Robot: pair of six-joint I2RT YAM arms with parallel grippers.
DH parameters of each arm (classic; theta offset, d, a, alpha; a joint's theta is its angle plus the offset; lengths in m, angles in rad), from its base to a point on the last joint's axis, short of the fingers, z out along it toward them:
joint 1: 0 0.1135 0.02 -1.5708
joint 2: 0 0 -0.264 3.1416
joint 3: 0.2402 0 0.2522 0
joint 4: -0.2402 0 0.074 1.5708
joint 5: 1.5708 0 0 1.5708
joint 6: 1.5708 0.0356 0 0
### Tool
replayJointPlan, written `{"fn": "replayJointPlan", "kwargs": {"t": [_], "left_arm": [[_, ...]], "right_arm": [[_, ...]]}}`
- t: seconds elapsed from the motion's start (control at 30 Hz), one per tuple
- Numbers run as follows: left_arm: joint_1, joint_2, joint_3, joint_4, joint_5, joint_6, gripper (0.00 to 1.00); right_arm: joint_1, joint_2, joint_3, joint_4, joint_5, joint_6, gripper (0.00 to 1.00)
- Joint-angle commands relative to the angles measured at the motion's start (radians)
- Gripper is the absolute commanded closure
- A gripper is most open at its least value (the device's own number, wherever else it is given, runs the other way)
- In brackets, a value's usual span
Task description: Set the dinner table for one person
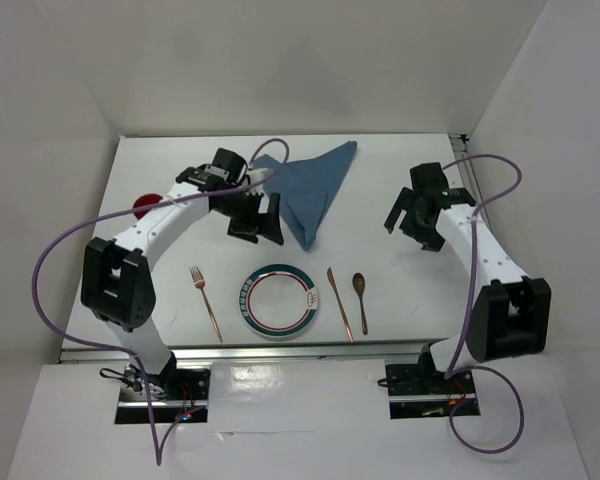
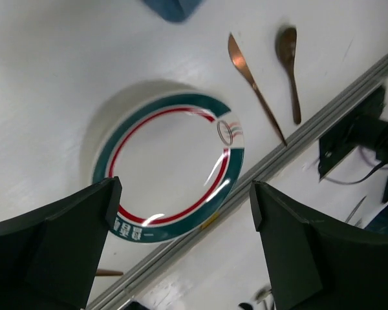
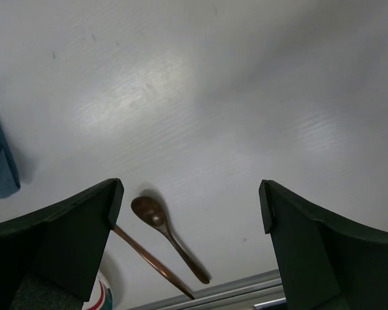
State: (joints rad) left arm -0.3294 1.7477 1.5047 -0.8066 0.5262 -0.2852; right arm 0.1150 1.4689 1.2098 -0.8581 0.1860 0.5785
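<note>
On the white dinner table (image 1: 410,290) a plate (image 1: 279,301) with green and red rings lies near the front rail. A copper fork (image 1: 205,300) lies left of it, a copper knife (image 1: 340,303) and a brown spoon (image 1: 361,299) right of it. A blue folded cloth (image 1: 313,186) lies at the back. My left gripper (image 1: 256,217) is open and empty above the table beside the cloth; its view shows the plate (image 2: 171,165), knife (image 2: 255,85) and spoon (image 2: 289,68). My right gripper (image 1: 413,215) is open and empty above the right side, behind and to the right of the spoon (image 3: 168,236) and knife (image 3: 152,261).
A red round object (image 1: 146,205) lies at the far left behind the left arm. A metal rail (image 1: 280,350) runs along the table's front edge. White walls enclose the table at the back and sides. Purple cables loop from both arms.
</note>
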Motion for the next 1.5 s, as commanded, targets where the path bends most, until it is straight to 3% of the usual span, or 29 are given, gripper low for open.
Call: {"fn": "replayJointPlan", "kwargs": {"t": [0.0,0.17,0.27,0.33,0.47,0.57,0.63,0.73,1.0,1.27,1.47], "left_arm": [[-0.092,-0.115,-0.06,0.024,-0.123,0.043,0.0],[-0.172,-0.131,-0.103,0.079,-0.146,-0.008,0.0],[-0.191,-0.11,-0.045,0.093,-0.21,-0.043,0.0],[-0.191,-0.074,0.012,0.051,-0.29,-0.052,0.05],[-0.201,0.048,0.181,-0.025,-0.396,-0.083,0.24],[-0.201,0.157,0.297,-0.025,-0.407,-0.083,0.16],[-0.201,0.296,0.462,-0.141,-0.46,-0.097,0.09],[-0.192,0.389,0.583,-0.183,-0.451,-0.12,0.1],[-0.123,0.539,0.649,-0.103,-0.328,-0.232,0.24],[-0.077,0.625,0.695,-0.011,-0.263,-0.33,0.25],[-0.068,0.674,0.718,0.056,-0.164,-0.387,0.33]], "right_arm": [[0.008,-0.103,-0.094,0.082,0.0,0.001,0.0],[0.008,-0.214,-0.191,0.109,-0.013,-0.009,0.0],[0.017,-0.266,-0.231,0.119,-0.013,-0.019,0.0],[0.017,-0.289,-0.242,0.143,-0.043,-0.031,0.0],[0.017,-0.344,-0.274,0.185,-0.074,-0.075,0.03],[0.017,-0.363,-0.274,0.217,-0.094,-0.086,0.03],[0.017,-0.374,-0.274,0.228,-0.106,-0.086,0.03],[0.017,-0.383,-0.283,0.251,-0.128,-0.086,0.03],[0.017,-0.28,-0.245,0.212,-0.094,-0.086,0.03],[0.017,-0.271,-0.236,0.223,-0.126,-0.086,0.03],[0.017,-0.249,-0.225,0.223,-0.135,-0.086,0.03]]}}
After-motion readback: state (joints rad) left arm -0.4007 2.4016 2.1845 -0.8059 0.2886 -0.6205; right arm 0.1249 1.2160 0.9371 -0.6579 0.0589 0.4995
